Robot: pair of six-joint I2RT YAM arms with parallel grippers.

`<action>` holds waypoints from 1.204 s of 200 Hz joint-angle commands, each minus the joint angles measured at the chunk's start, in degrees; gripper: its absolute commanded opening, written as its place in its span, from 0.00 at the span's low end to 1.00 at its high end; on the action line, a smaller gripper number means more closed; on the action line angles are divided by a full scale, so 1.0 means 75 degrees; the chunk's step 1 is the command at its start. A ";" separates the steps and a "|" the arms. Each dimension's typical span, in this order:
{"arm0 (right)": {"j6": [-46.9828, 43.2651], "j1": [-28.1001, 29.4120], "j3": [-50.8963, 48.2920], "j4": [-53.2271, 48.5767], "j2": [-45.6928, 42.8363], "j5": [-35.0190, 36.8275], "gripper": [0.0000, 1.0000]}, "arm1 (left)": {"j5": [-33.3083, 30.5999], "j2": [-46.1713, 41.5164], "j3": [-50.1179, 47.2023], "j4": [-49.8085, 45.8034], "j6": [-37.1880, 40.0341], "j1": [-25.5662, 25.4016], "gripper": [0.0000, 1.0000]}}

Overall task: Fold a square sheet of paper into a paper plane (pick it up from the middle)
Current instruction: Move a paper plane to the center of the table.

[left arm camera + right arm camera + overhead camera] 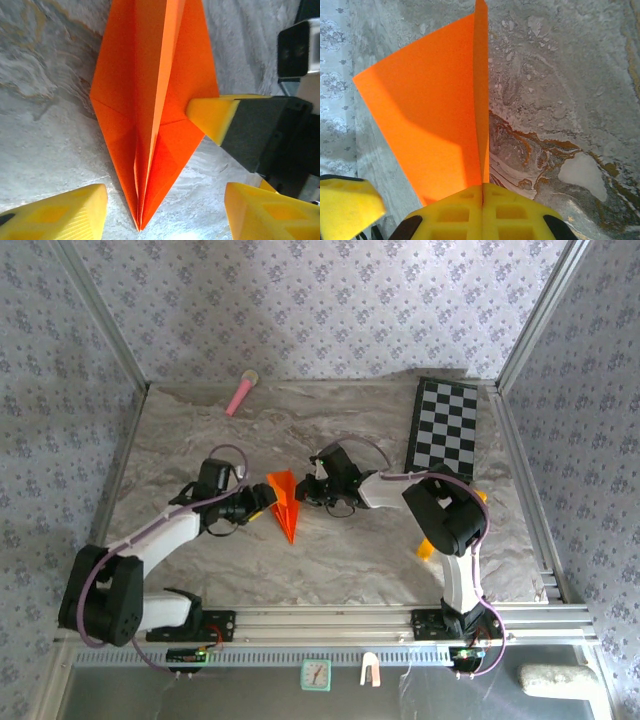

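The bright orange paper plane (286, 502) lies mid-table as a slim dart with a raised centre ridge, its nose pointing toward the near edge. In the left wrist view the paper plane (150, 100) spreads ahead, and its tip sits between the fingers of my open left gripper (162, 220), which touch nothing. My left gripper (262, 505) is at the plane's left side. My right gripper (304, 490) reaches in from the right. In the right wrist view my right gripper (482, 192) is shut on the right outer edge of the paper plane (430, 120).
A black-and-white checkerboard (445, 427) lies at the back right. A pink stick (241, 393) rests by the back wall. A small yellow-orange block (427, 548) sits beside the right arm. Metal frame rails (340, 618) bound the near edge.
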 commanded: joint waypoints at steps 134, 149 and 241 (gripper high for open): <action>0.0135 -0.0090 -0.0181 0.0319 0.0233 -0.0236 0.04 | -0.0761 0.1544 0.1128 -0.0479 0.0252 -0.0841 0.57; 0.0138 -0.0092 -0.0174 0.0304 0.0234 -0.0242 0.04 | -0.0710 0.1558 0.1134 -0.0385 0.0277 -0.0876 0.57; 0.0146 -0.0105 -0.0162 0.0280 0.0259 -0.0269 0.04 | -0.0945 0.2090 0.1638 -0.0748 0.0919 -0.0900 0.62</action>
